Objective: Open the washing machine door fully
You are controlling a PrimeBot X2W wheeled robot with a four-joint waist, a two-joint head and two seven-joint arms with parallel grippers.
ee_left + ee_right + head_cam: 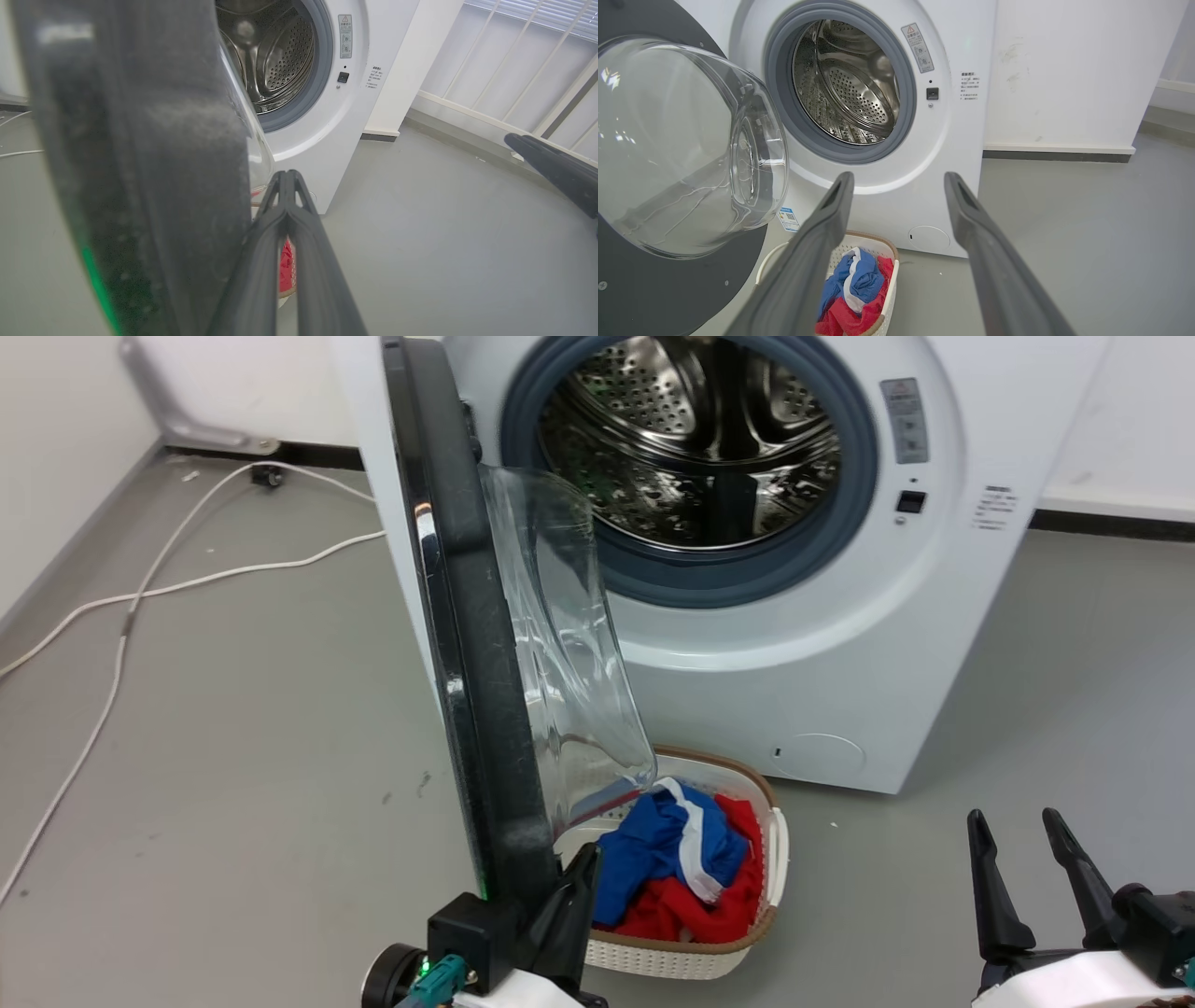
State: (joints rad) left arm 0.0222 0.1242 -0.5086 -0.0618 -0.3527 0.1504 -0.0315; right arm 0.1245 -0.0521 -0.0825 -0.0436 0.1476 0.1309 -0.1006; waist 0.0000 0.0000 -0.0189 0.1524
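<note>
**Door standing out from the machine; left gripper at its rim**

I see the laundry basket (764,887) at lower centre holding a heap of blue, red and white clothes (681,868); the drum (691,429) shows bare perforated steel. Left gripper (286,175): fingers pressed together at the tips, nothing between them, just beside the washing machine door (476,644) on its glass side; contact I cannot confirm. Right gripper (1013,817), lower right: spread, empty, well apart. Door edge-on, upright, roughly square to the washing machine (822,644); glass bowl (560,644) bulges frame-right.
</note>
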